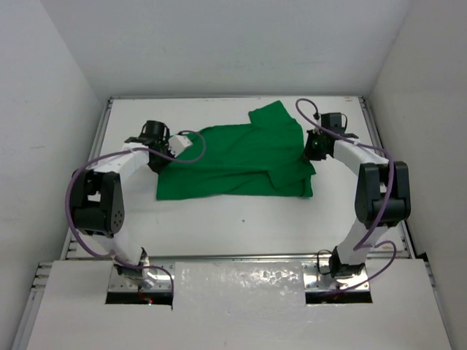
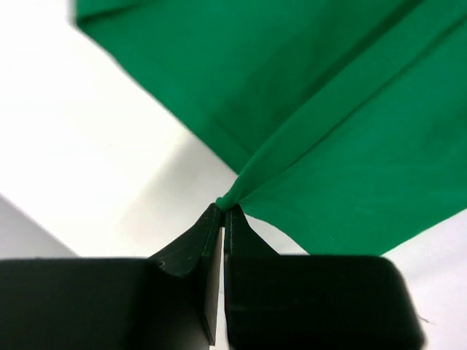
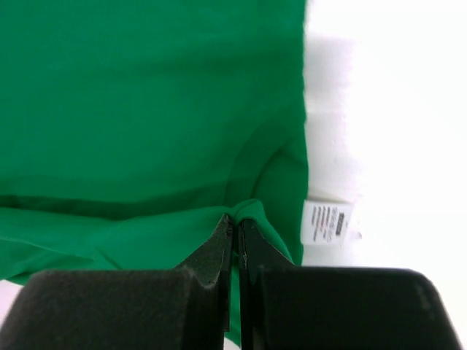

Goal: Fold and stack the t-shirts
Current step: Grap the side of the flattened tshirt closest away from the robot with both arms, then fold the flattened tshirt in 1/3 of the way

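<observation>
A bright green t-shirt (image 1: 241,157) lies spread across the far half of the white table, partly folded, with a flap raised at its far right. My left gripper (image 1: 169,146) is at the shirt's left edge, shut on a pinched point of the green t-shirt (image 2: 328,109) that pulls taut from my fingertips (image 2: 223,208). My right gripper (image 1: 311,148) is at the shirt's right edge. It is shut on a fold of the t-shirt (image 3: 131,109), the cloth bunched over my fingertips (image 3: 235,220). A white care label (image 3: 327,222) hangs off the cloth's right edge.
White walls enclose the table (image 1: 241,226) on the left, far and right sides. Purple cables (image 1: 80,189) loop from both arms. A pale panel (image 1: 241,281) covers the near edge between the two arm bases.
</observation>
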Motion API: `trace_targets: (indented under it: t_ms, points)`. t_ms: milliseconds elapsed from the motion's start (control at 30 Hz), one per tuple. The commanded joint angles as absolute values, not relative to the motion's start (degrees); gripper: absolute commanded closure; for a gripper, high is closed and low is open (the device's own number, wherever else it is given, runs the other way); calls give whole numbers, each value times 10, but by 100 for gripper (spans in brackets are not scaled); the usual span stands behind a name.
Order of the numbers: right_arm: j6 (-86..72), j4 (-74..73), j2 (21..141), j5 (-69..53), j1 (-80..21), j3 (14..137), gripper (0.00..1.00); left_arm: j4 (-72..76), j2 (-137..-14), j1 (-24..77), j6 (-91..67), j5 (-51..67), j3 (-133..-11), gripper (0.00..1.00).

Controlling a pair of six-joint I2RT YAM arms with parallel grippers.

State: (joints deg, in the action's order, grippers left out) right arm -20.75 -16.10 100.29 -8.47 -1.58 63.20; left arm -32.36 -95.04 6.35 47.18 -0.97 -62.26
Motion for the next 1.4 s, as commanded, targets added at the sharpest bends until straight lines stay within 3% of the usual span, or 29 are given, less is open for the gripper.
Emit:
trace_targets:
  t_ms: [0,700,767,800,833,933,967,1067,1133,1167,1200,1267,1300,1367]
  points:
    - [-195,-151,1017,-104,-12,684,100,-300,-951,58,461,-36,-651,100]
    - [-216,-160,1037,-149,-20,678,100,-284,-1018,56,455,-62,-679,98]
    - [-217,-168,1052,-142,-20,693,86,-287,-1027,56,444,-65,-686,84]
    - [-216,-174,1058,-136,-20,700,74,-289,-1029,55,437,-66,-693,76]
    - [-213,-191,1072,-128,-20,720,48,-295,-1035,55,431,-66,-700,66]
    - [-186,-265,1100,-66,-16,787,30,-321,-1048,28,375,-55,-748,59]
    - [-175,-284,1102,-54,-11,801,29,-337,-1052,14,361,-40,-766,58]
    - [-180,-301,1057,-52,16,791,29,-416,-1050,-39,315,73,-823,56]
    - [-190,-274,1014,-61,34,751,36,-450,-1020,-53,305,113,-805,54]
    - [-197,-270,974,-68,40,710,58,-456,-1008,-53,295,128,-789,52]
    - [-198,-269,956,-81,46,691,71,-461,-999,-53,288,160,-754,51]
    - [-199,-275,927,-100,46,640,87,-470,-984,-53,271,180,-720,48]
    - [-203,-272,901,-128,45,619,87,-471,-983,-53,265,189,-691,46]
    - [-218,-249,876,-149,42,548,75,-462,-984,-53,256,189,-665,40]
